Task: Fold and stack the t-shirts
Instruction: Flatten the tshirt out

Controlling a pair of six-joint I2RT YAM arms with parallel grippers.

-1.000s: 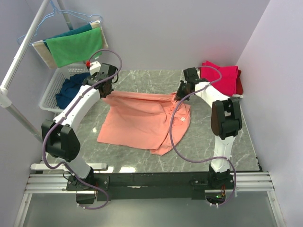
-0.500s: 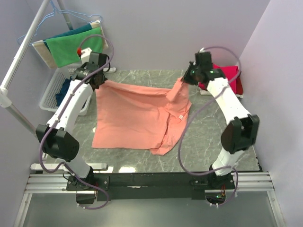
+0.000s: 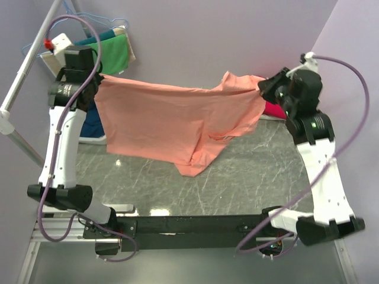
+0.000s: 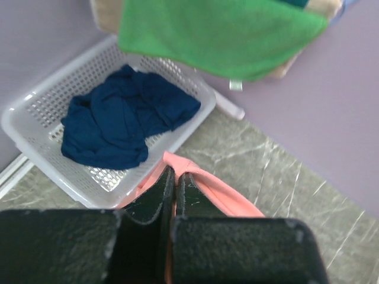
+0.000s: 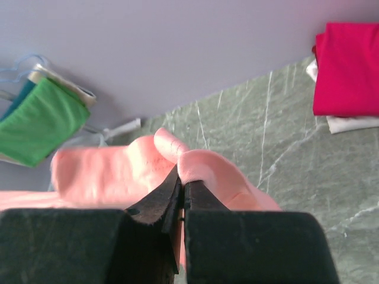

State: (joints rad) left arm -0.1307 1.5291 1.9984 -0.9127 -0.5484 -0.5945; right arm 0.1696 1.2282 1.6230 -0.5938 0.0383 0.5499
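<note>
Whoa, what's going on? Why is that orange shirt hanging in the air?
Two robot arms are holding a salmon-orange t-shirt up between them, above the marble table. The left arm has its jaws pinched shut on one end, the right arm on the other, and the middle sags. It isn't folded yet. A folded crimson-pink t-shirt sits at the table's far right corner, and a navy blue t-shirt lies crumpled in the white basket.

Crimson t-shirts (image 5: 346,68) cut off at right edge, green cloth (image 4: 219,35) cropped at top
</note>
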